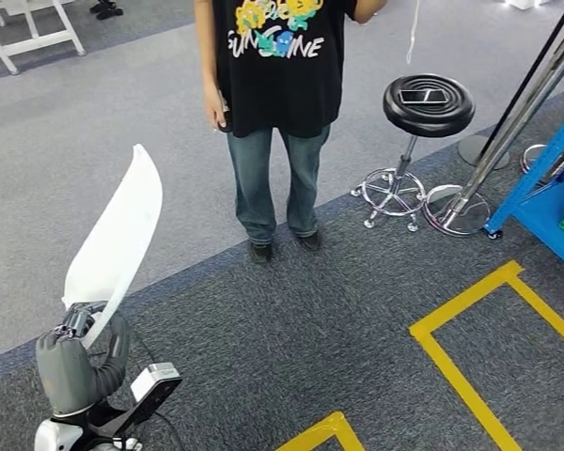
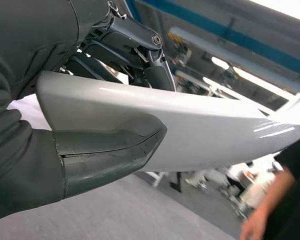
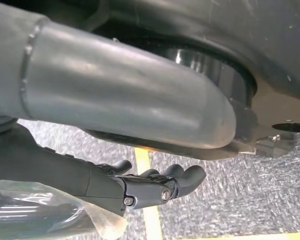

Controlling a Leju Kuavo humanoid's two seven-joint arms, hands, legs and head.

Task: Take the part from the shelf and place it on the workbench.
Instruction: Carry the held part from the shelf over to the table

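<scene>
The left robot hand (image 1: 81, 352) gripped the lower end of the part (image 1: 119, 230), a long, curved white panel. The thumb (image 2: 107, 152) pressed one face and the darker fingers (image 2: 141, 45) clamped the other, so the panel stood nearly upright above the wrist, leaning slightly away from the robot. Holding it by the end probably kept its length off the carpeted floor (image 1: 279, 329) and clear of the robot's body during carrying.

The right robot hand (image 3: 160, 185) hung beside the body with its fingers loosely curled and apart, holding nothing. It appeared to have no role in the carry.

A person (image 1: 275, 113) stood ahead on the carpet, near a black stool (image 1: 428, 103) and a blue frame (image 1: 549, 188). Yellow tape (image 1: 463, 376) marked the floor. Neither shelf nor counter could be identified, so the step was judged to be transport between them, with placement not yet done.
</scene>
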